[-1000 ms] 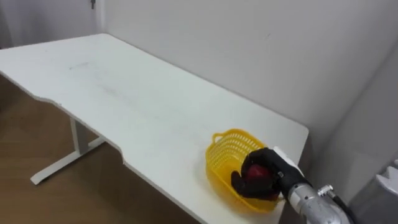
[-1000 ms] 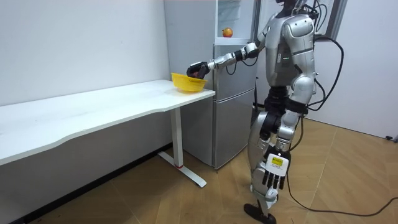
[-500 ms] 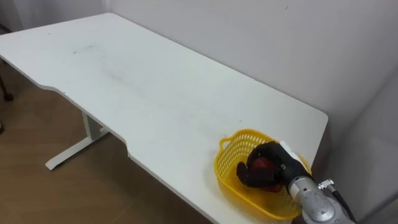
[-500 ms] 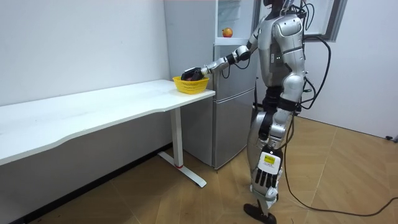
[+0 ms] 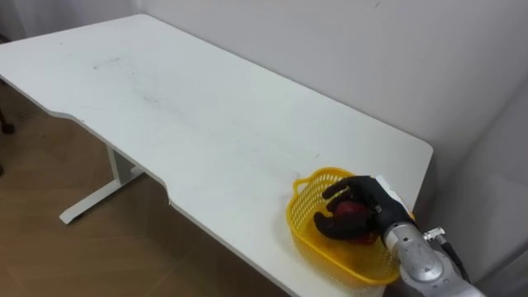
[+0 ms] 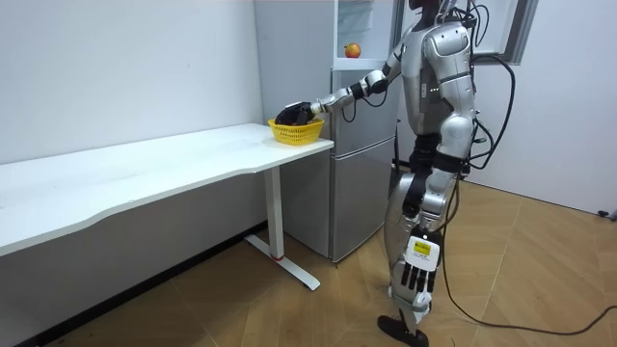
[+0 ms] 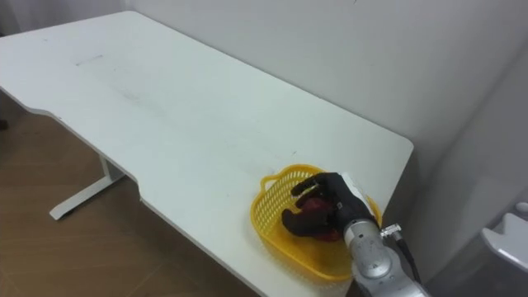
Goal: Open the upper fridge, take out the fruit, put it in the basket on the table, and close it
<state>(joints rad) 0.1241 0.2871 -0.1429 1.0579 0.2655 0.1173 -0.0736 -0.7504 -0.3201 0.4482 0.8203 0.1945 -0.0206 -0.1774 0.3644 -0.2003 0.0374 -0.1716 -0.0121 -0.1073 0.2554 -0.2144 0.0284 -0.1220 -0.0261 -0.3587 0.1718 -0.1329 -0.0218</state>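
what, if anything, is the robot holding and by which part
The right hand holds a red fruit inside the yellow basket, curled round the fruit's sides. The left hand hangs empty.

Yellow basket [image 5: 307, 233] full of little holes, red fruit [image 5: 350, 211], black right hand [image 5: 368, 205], white table [image 5: 190, 124], brown wooden floor [image 5: 74, 264].

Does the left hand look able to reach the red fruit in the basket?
Probably not: the left hand hangs low by the leg, away from the table, and the right hand curls over the red fruit in the basket.
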